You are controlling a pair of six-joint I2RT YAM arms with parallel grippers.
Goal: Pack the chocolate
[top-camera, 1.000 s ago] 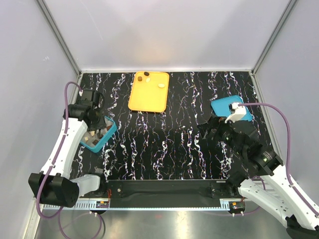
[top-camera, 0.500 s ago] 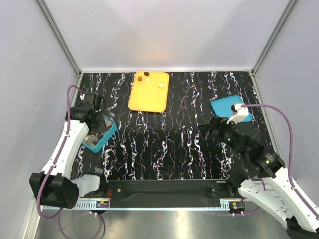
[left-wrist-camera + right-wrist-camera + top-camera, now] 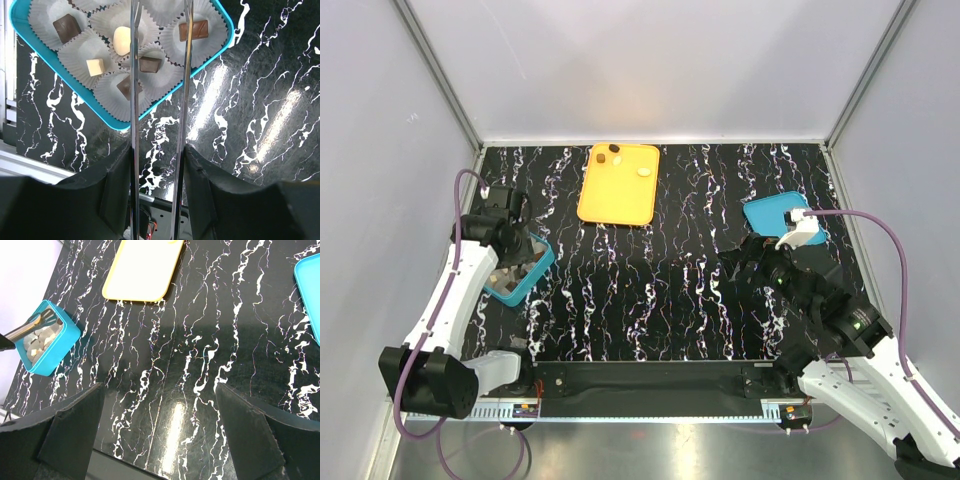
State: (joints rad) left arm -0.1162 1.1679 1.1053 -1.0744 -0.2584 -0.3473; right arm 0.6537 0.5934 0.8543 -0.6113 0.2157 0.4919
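Observation:
The teal box (image 3: 222,22) holds white paper cups with chocolate in them: dark pieces (image 3: 66,27) (image 3: 127,86), a brown one (image 3: 194,30), a pale round (image 3: 122,40) and a pale cube (image 3: 95,66). My left gripper (image 3: 160,20) hangs over the box (image 3: 542,262) with its two long metal blades apart. A dark chocolate (image 3: 150,64) lies in its cup between them, touching neither. Four more pieces, two dark (image 3: 615,150) and two pale (image 3: 645,170), lie on the orange tray (image 3: 616,195). My right gripper (image 3: 160,430) is wide open and holds nothing, above bare table at mid-right (image 3: 745,262).
A flat teal lid (image 3: 770,212) lies at the right, partly under my right arm's white wrist; its edge (image 3: 310,285) shows in the right wrist view. The orange tray (image 3: 145,267) sits at the back middle. Grey walls enclose the black marbled table.
The left gripper's blades have spread apart over the box. The right arm has stayed in place.

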